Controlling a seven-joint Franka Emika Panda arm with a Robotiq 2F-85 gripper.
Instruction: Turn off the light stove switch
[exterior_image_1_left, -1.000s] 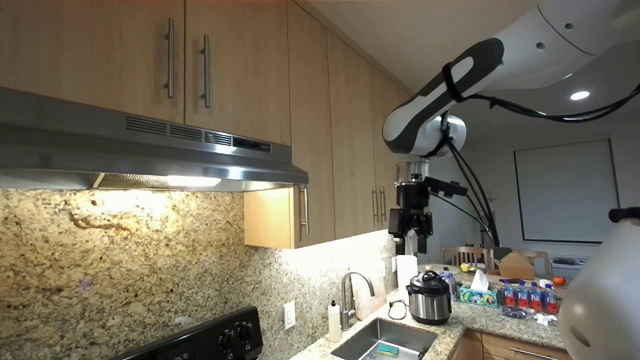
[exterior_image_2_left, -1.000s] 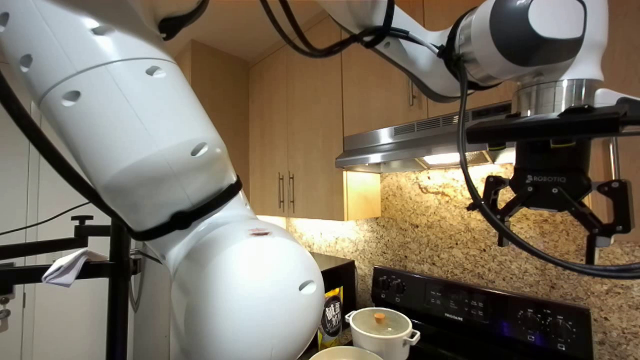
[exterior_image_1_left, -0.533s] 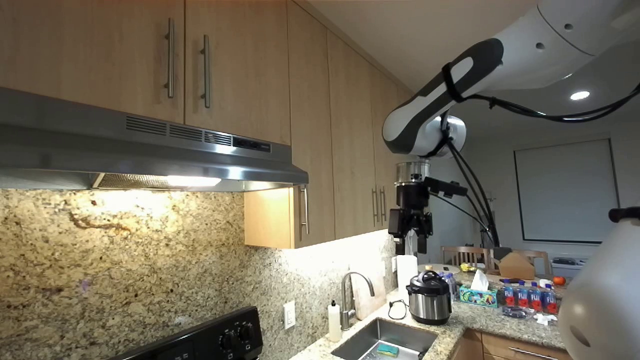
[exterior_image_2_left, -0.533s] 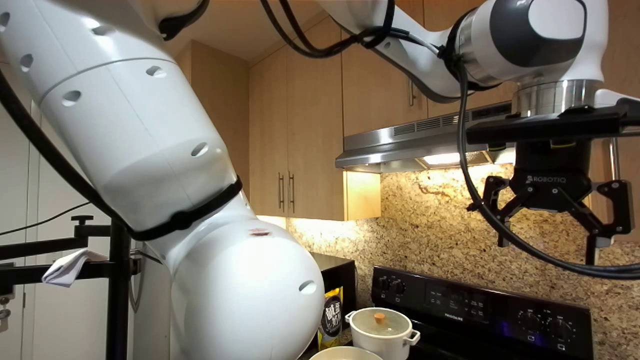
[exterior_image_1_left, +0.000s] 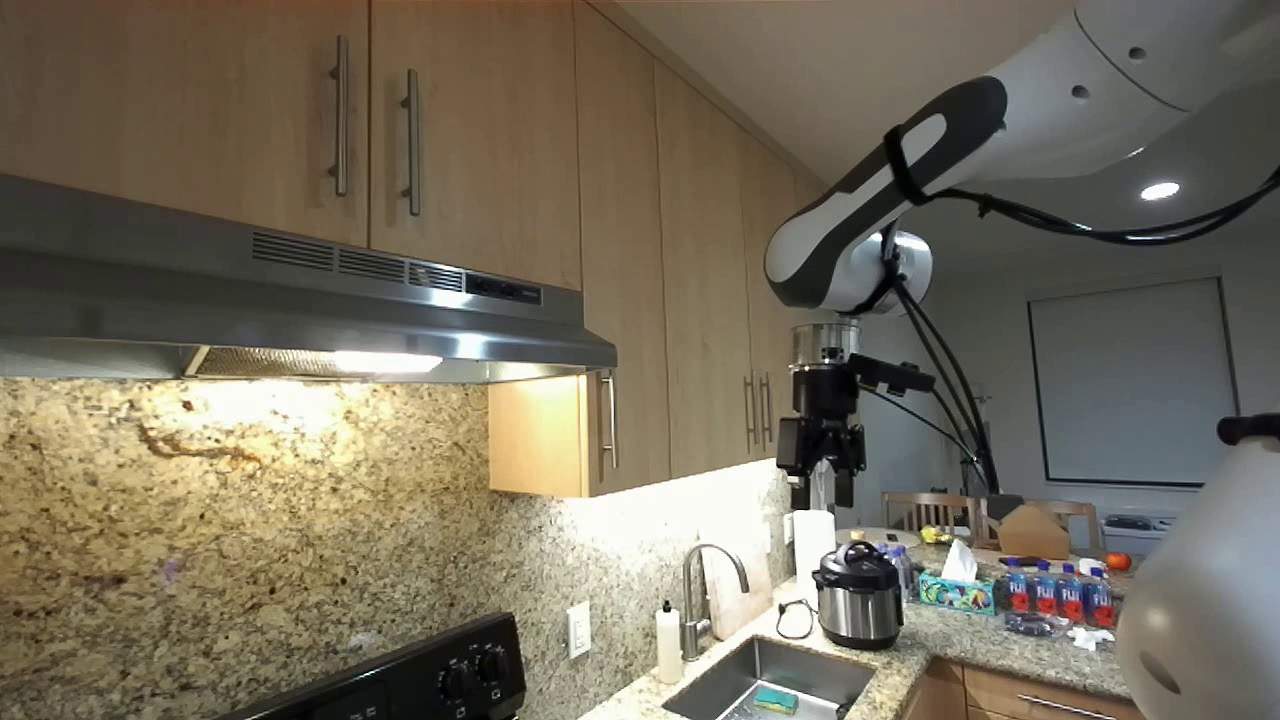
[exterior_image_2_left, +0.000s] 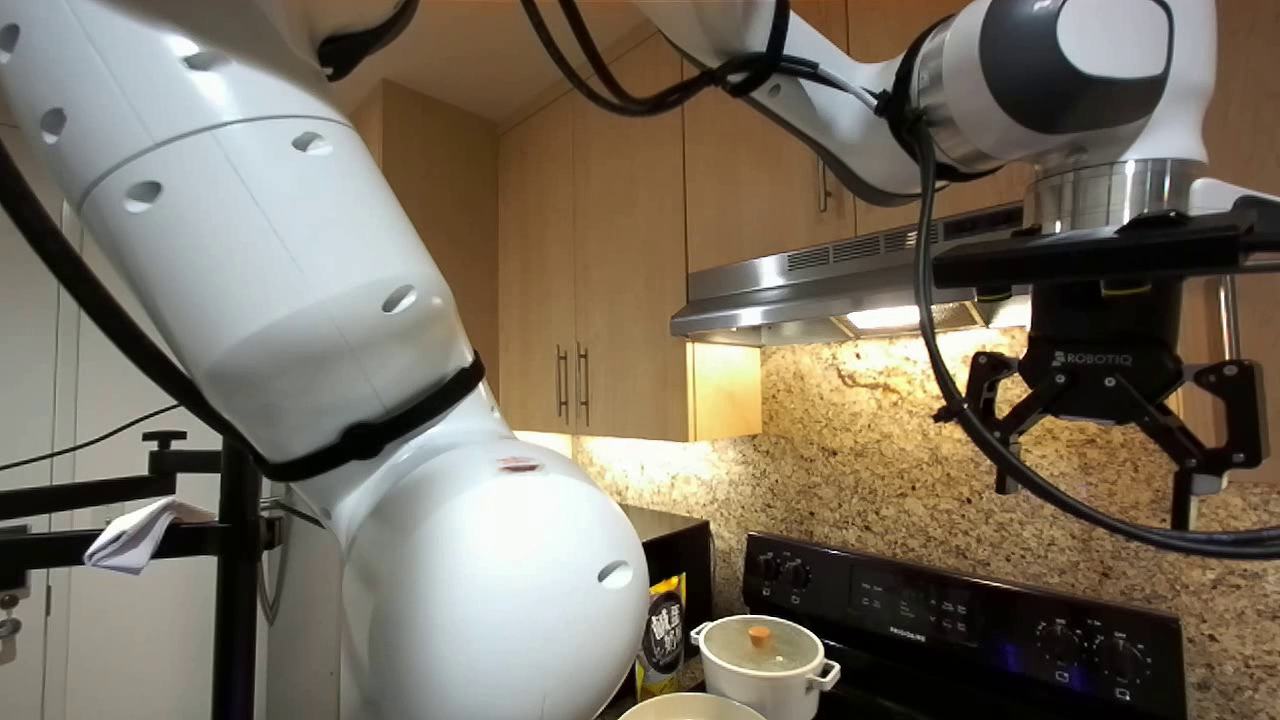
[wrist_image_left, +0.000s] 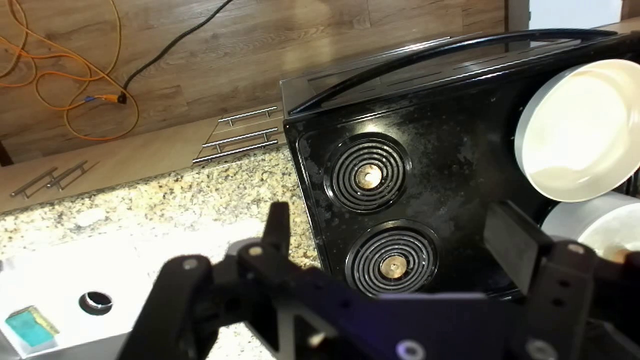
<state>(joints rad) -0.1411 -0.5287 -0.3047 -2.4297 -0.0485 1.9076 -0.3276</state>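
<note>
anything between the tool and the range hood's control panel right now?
Nothing visible stands between the tool and the dark control panel on the range hood. In an exterior view the black cables hang on the tool's other side, away from the panel; depth is hard to judge.

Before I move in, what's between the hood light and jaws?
In an exterior view, a black cable hangs between the hood light and the jaws; its depth is unclear.

I count one hood lamp (exterior_image_1_left: 388, 362), two pots (exterior_image_2_left: 765, 692), at least four bottles (exterior_image_1_left: 1070, 597).
</note>
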